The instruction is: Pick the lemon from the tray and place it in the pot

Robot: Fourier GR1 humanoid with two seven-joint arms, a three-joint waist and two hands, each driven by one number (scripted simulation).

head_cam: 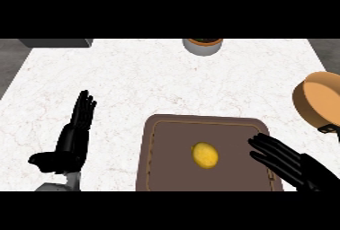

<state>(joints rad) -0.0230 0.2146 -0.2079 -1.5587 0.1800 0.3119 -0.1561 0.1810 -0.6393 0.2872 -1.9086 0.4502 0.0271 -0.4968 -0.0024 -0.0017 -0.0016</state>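
The lemon [205, 155] lies on the tray [172, 148], at the surface's [133, 76] near edge. The pot [319, 101] sits to the tray's right and farther back; a vessel [203, 45] stands at the far edge.

Two black jointed hands, with one grey forearm showing

The matte black left hand [70, 143] has long, slender, segmented fingers, a blocky palm and a thick, rounded thumb. Below it sits a short, light-grey, cylindrical forearm [58, 186] with a smooth, sleeve-like surface. The matte black right hand [292, 162] is of the same build, and its ridged fingers catch faint grey highlights along their edges.
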